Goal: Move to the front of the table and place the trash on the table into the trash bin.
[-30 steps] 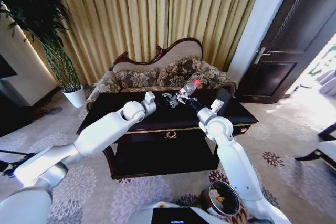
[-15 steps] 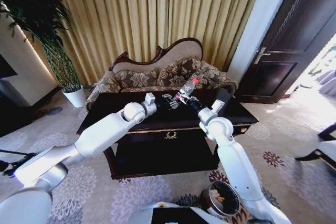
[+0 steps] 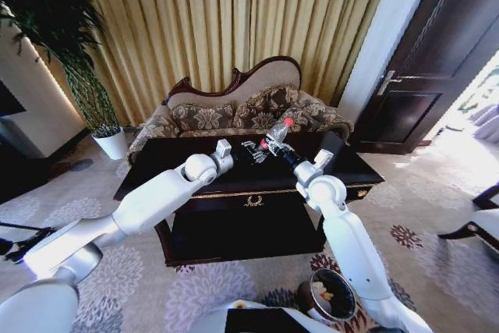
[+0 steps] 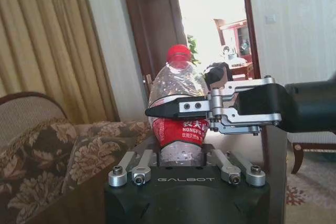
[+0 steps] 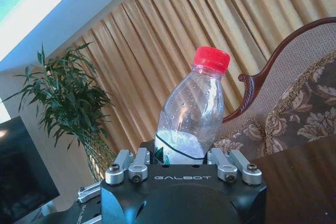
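Head view: both arms reach forward over the dark glossy table [image 3: 156,163], meeting above its far middle. The right gripper [image 3: 274,148] holds the clear plastic bottle [image 3: 276,133] lifted off the tabletop, tilted, red cap up and to the far right. The left gripper [image 3: 251,150] still grips the bottle's lower end. The trash bin [image 3: 330,296] stands on the carpet near the robot's base, at the right arm's near side, well apart from the bottle. Left wrist view: the bottle [image 4: 178,114] stands between the left gripper's [image 4: 181,174] fingers, which are closed on its lower end; the right gripper's dark jaw lies across the red label, closed on the bottle. Right wrist view: the bottle [image 5: 190,116] rises from between the right gripper's [image 5: 184,170] fingers, its lower part clamped out of sight, the cap tipped toward the sofa [image 5: 294,114]. Risks, as judgement: the thin empty bottle may buckle or slip in a grip on the label band; the left fingers, still gripping it, could tug it during any swing; the bin is low and narrow-mouthed, so a tilted release might catch the rim and bounce onto the carpet.
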